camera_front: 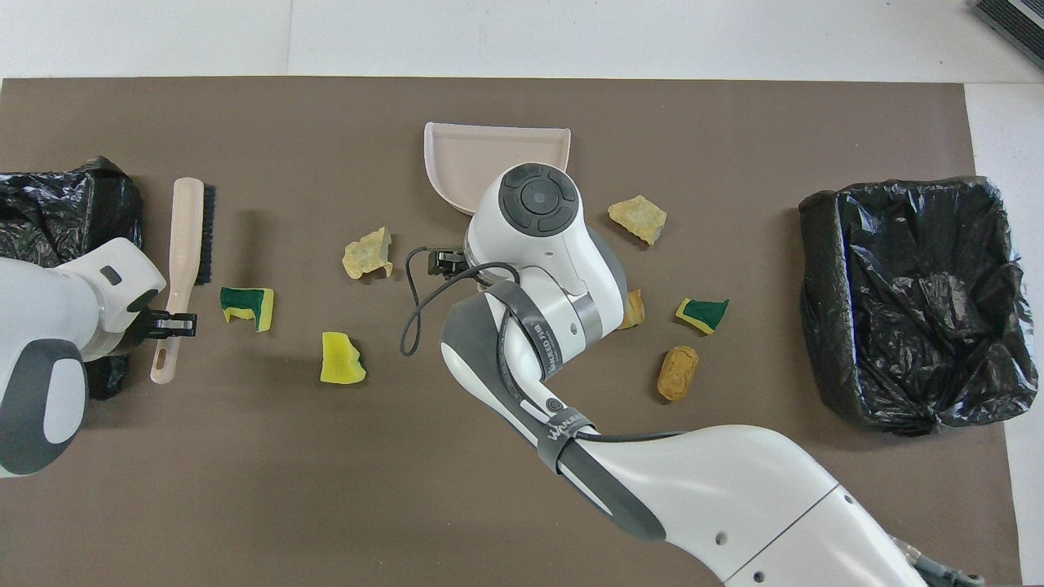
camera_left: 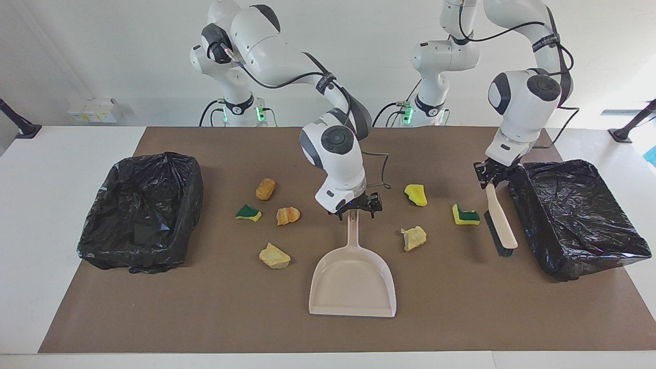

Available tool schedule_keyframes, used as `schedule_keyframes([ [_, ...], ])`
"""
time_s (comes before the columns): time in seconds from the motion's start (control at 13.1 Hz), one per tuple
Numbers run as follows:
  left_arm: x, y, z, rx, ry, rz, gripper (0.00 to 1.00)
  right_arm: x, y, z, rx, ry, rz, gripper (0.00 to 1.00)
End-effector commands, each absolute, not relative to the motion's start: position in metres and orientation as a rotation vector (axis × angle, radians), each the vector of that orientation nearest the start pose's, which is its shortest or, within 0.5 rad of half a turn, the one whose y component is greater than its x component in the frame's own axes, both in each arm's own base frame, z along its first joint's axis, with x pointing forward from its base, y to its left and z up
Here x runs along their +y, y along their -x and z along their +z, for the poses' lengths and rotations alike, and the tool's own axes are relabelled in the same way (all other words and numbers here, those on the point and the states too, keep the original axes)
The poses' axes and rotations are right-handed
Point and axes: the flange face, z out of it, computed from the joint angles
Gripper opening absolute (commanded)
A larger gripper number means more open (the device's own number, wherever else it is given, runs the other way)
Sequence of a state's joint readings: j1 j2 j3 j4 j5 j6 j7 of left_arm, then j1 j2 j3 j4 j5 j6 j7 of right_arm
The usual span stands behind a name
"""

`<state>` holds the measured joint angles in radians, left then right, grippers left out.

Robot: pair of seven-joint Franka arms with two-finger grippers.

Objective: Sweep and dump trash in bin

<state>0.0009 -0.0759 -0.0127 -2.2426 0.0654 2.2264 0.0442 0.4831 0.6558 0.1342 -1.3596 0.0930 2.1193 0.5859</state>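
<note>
Seven scraps of trash (camera_left: 415,195) lie scattered on the brown mat (camera_left: 205,318) around the beige dustpan (camera_left: 353,277), four toward the right arm's end, three toward the left arm's. The right gripper (camera_left: 353,209) sits low over the tip of the dustpan's handle, fingers spread apart. The left gripper (camera_left: 491,177) is clamped on the brush (camera_left: 499,228), which hangs tilted just beside the black-lined bin (camera_left: 579,215). Another lined bin (camera_left: 141,210) stands at the other end.
</note>
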Motion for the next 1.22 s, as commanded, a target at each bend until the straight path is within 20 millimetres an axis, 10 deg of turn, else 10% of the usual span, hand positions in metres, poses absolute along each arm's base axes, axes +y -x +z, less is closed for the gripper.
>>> schedule_keyframes([
  [0.0,-0.003,-0.525,0.403,0.171,3.069,-0.106,0.0,0.414,-0.619,0.349,0.094,2.946,-0.032,1.0],
  [0.69,-0.004,-0.526,0.395,0.181,3.07,-0.097,0.0,0.404,-0.632,0.34,0.042,2.978,-0.126,0.91],
  [0.84,-0.004,-0.526,0.395,0.188,3.07,-0.094,0.0,0.405,-0.632,0.339,0.042,2.976,-0.131,0.73],
  [1.07,-0.004,-0.526,0.395,0.188,3.07,-0.094,0.0,0.403,-0.634,0.345,0.044,2.971,-0.152,0.07],
  [1.14,-0.004,-0.526,0.395,0.191,3.069,-0.094,0.0,0.401,-0.635,0.352,0.063,2.967,-0.161,0.0],
])
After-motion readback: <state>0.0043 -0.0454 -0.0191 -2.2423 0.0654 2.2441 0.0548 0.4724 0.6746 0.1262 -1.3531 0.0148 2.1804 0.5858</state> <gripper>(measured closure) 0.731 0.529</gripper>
